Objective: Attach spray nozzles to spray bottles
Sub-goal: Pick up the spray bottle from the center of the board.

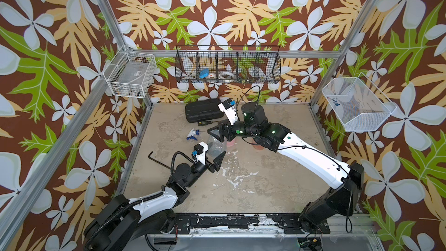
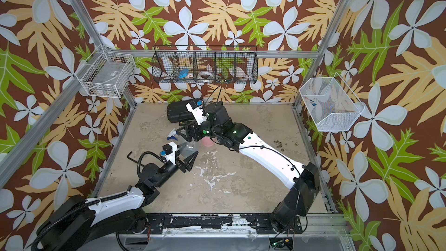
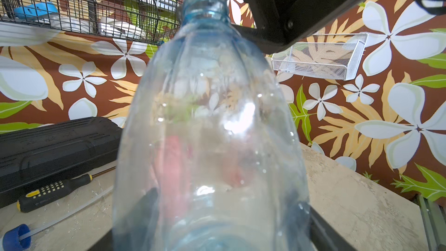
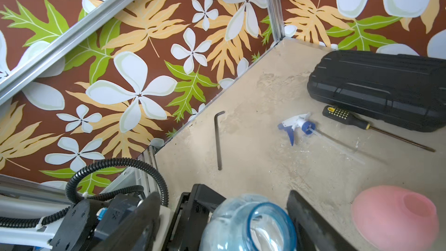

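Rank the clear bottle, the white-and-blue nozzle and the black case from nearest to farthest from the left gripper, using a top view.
1. clear bottle: at the left gripper, between its jaws.
2. white-and-blue nozzle: lying farther back, to the left.
3. black case: by the back wall.

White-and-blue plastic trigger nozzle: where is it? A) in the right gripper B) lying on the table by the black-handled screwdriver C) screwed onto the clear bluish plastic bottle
B: the white-and-blue plastic trigger nozzle lies on the table beside the black-handled screwdriver; no nozzle on the clear bluish plastic bottle.
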Controlling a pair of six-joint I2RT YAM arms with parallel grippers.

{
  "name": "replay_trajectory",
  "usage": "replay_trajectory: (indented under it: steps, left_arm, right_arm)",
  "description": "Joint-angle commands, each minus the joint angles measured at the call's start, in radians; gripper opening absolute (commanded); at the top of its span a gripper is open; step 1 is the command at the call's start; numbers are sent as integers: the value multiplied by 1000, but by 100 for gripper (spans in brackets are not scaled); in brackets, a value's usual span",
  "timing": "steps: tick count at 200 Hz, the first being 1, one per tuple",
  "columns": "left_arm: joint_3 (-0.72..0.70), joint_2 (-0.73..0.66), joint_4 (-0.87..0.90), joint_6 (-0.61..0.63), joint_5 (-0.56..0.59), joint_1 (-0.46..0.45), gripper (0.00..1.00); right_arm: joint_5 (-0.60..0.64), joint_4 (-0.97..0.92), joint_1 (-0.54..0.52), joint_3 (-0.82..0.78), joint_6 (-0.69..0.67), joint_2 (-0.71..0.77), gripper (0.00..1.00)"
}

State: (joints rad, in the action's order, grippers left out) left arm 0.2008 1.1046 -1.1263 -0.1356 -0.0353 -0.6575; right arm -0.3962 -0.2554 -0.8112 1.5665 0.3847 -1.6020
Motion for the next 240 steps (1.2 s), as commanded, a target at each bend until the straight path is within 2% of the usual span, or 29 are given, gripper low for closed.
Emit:
replay_trajectory:
  steps: [1,176,207,225,240]
  left_arm:
    - [10,2,-12,-16,-15,1,66]
    - [-21,-53,-6,-54,5,1,66]
    - [-42,-78,-10,-59,20,1,66]
    - [-33,-127,72,-87,102,1,65]
    - [-21,-185,169,-108,176,1,65]
  right_arm:
    - [-38,-9,-19,6,-5,10,82]
    - [-51,-25,-102,-10,-12,59,81]
    - [38,-53,-102,-35,-29,101,81]
    - [168,-123,-78,-8,-56,130,81]
    - [206,-152,-14,-15,-49,162,81]
